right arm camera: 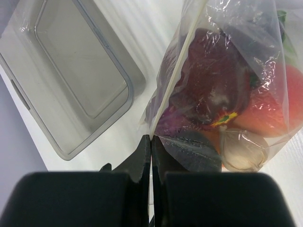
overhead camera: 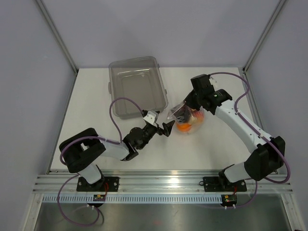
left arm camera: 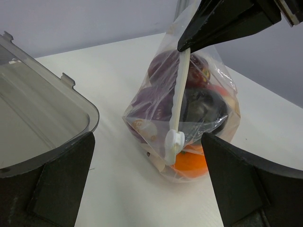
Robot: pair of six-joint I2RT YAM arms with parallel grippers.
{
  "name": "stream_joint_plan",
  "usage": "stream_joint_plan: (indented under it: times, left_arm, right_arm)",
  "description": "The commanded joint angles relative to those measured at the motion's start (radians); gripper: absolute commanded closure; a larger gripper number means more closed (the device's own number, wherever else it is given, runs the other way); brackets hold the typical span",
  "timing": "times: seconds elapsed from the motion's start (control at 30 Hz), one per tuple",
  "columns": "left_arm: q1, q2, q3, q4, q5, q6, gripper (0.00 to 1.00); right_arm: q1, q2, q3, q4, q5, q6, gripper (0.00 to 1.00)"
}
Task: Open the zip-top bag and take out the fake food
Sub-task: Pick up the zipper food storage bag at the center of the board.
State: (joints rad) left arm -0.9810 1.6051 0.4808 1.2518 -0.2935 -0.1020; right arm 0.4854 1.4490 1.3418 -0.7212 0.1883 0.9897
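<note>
The big white table [overhead camera: 75, 127] has a clear bin [overhead camera: 134, 91] on it, and nothing is in the bin. Just beside the bin is the zip-top bag [left arm camera: 156, 109]. It is held up tall, and its bottom looks like it sits on the table. The right gripper [right arm camera: 150, 142] is squeezed tight on the top edge of the bag, right at the end of the zip strip [left arm camera: 179, 90]. The left gripper [overhead camera: 168, 129] is close to the bag with its two fingers spread wide. It holds nothing and is not touching the bag. The fake food [right arm camera: 213, 80] is all inside: a dark red piece, purple ones, an orange one [left arm camera: 191, 163] at the bottom and a pale one too. The white strip looks like one closed line, so I think the bag is not open yet. The job seems to be at the opening step. The little white slider [left arm camera: 173, 141] sits low on the strip, facing the left gripper. Next, I think the left fingers should move in, pinch that small slider and pull it along the strip while the right gripper holds on. The slider is small and the bag is floppy, so the aim must be good.
</note>
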Motion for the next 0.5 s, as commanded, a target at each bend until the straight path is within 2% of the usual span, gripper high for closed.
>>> stream_joint_plan:
  times: [0.0, 0.37, 0.4, 0.47]
  left_arm:
    - [-0.002, -0.021, -0.001, 0.285, -0.030, -0.007, 0.01]
    - [-0.002, -0.010, 0.010, 0.301, -0.004, -0.016, 0.01]
    - [-0.002, -0.010, 0.013, 0.299, -0.001, -0.018, 0.02]
    - [-0.002, -0.017, 0.012, 0.299, 0.013, -0.022, 0.13]
  right_arm:
    - [0.007, -0.065, -0.004, 0.055, -0.026, 0.009, 1.00]
    - [0.009, -0.099, -0.036, 0.094, -0.095, 0.021, 1.00]
    - [0.010, -0.102, -0.041, 0.098, -0.102, 0.020, 1.00]
    - [0.009, -0.110, -0.047, 0.109, -0.122, 0.020, 1.00]
